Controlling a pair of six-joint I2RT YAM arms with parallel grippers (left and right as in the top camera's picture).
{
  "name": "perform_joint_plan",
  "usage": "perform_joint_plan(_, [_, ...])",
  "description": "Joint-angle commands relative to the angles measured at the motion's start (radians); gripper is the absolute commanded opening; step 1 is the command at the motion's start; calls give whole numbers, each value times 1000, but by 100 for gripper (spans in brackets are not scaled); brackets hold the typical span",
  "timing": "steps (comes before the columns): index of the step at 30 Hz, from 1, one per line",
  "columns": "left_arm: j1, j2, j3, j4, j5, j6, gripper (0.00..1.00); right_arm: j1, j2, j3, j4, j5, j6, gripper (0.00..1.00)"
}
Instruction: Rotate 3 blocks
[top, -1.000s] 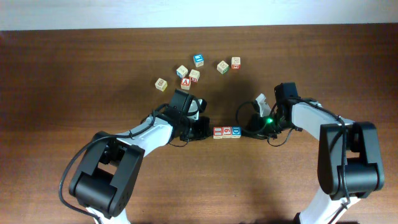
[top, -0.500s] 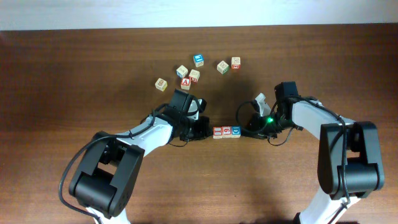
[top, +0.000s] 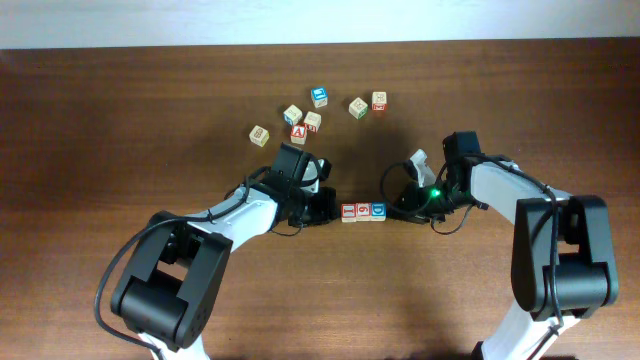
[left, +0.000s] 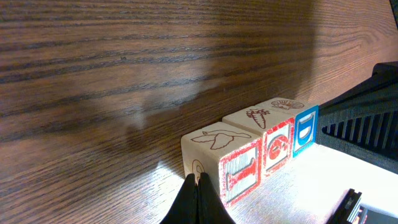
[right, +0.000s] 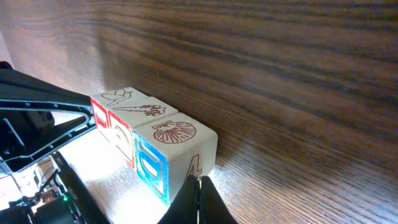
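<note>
The left end effector (left: 197, 191) is closed with nothing between its fingers, its tip just beside the end face of a red-printed block (left: 219, 163). The right end effector (right: 199, 194) is likewise closed and empty, its tip at the opposite end, just beside the blue-printed block (right: 166, 151). Between them the middle block (left: 272, 134), also red-printed, completes the row of three blocks (top: 364, 211), which sit face to face and touching near the middle of the tabletop (top: 120, 120). Several loose cubes (top: 312, 118) lie in a scattered group on the far side.
</note>
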Motion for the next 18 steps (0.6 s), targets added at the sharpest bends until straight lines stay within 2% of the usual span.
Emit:
perform_joint_plan(1, [-5,11,-5,2,12,-6,0,-1,-28,15,-6,-47,-14,4])
perform_joint_plan(14, [-4,11,-4,2,12,-6,0,1,-71,15,-16,-47,-14,4])
perform_joint_plan(18, [-5,11,-5,2,12,-6,0,45,-73,17,-8,-39,-13,4])
